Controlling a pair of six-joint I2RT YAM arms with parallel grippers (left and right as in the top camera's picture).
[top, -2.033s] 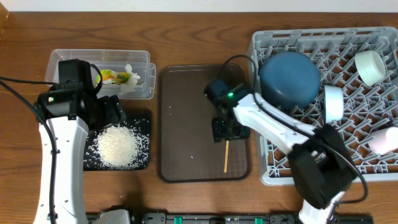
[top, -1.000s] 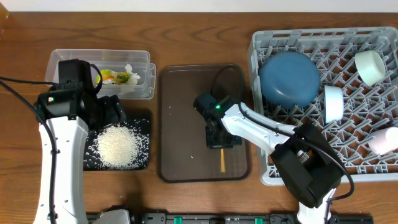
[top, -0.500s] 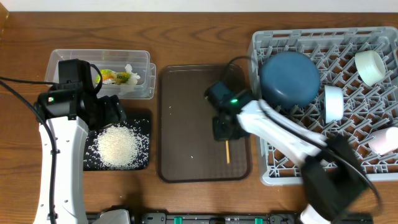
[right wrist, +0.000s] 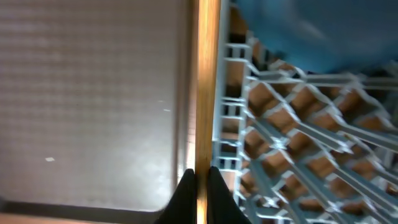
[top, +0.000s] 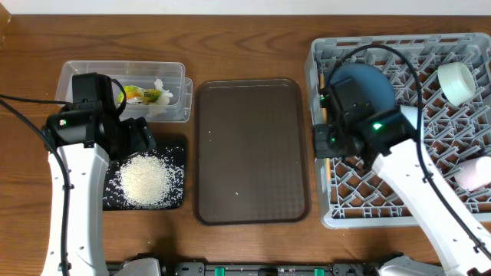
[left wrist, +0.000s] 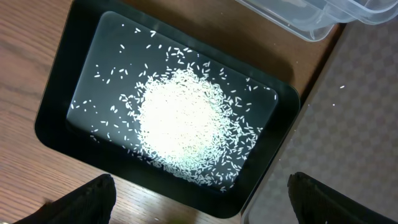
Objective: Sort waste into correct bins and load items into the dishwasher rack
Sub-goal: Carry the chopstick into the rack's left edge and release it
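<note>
My right gripper (top: 325,147) is shut on the thin wooden stick (right wrist: 207,87), which hangs over the left rim of the grey dishwasher rack (top: 322,216). In the right wrist view the black fingertips (right wrist: 186,194) pinch the stick near its middle. The rack holds the dark blue plate (top: 377,88), a mint-green bowl (top: 458,81), a light blue bowl (top: 412,127) and a pink bowl (top: 472,173). My left gripper (left wrist: 205,208) hangs open above the black tray (left wrist: 56,93), in which the rice (left wrist: 186,127) lies. The wrapper (top: 136,93) and tissue (top: 162,91) lie in the clear tub (top: 84,77).
The brown serving tray (top: 249,153) lies between the bins and the rack, with only a few stray grains on it. The clear tub stands just behind the black tray, and the tray's right edge nearly touches the serving tray.
My right gripper has lifted the stick off the brown tray and carried it right to the rack's left edge. The left arm has not moved.
</note>
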